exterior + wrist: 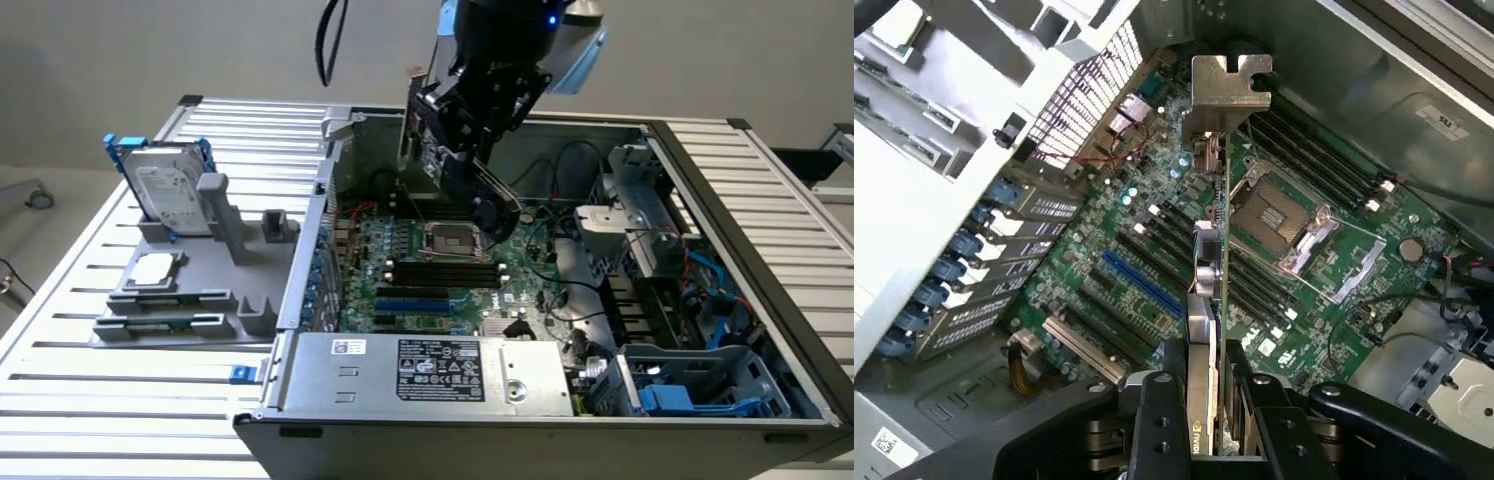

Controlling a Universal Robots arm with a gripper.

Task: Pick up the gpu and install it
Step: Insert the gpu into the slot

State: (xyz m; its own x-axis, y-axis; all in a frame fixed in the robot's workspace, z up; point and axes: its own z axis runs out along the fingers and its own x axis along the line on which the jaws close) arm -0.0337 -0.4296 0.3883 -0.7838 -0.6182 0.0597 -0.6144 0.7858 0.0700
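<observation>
The gpu (1204, 290) appears edge-on in the wrist view, a thin card with its silver end bracket (1230, 90) at the far end. My gripper (1206, 405) is shut on the card, one black finger (1154, 425) on each side. In the exterior view the gripper (461, 135) hangs over the back of the open computer case, holding the green card (430, 152) above the motherboard (400, 285) and apart from it. Below the card lie the blue expansion slot (1139, 285) and the black slots beside it.
The CPU socket (450, 240) and long black memory slots (1314, 150) sit mid-board. A silver power supply (427, 370) fills the case front, with cables and drive cages (667, 300) at the exterior view's right. A hard drive in a blue frame (167, 185) stands on a grey fixture (174, 300) outside the case.
</observation>
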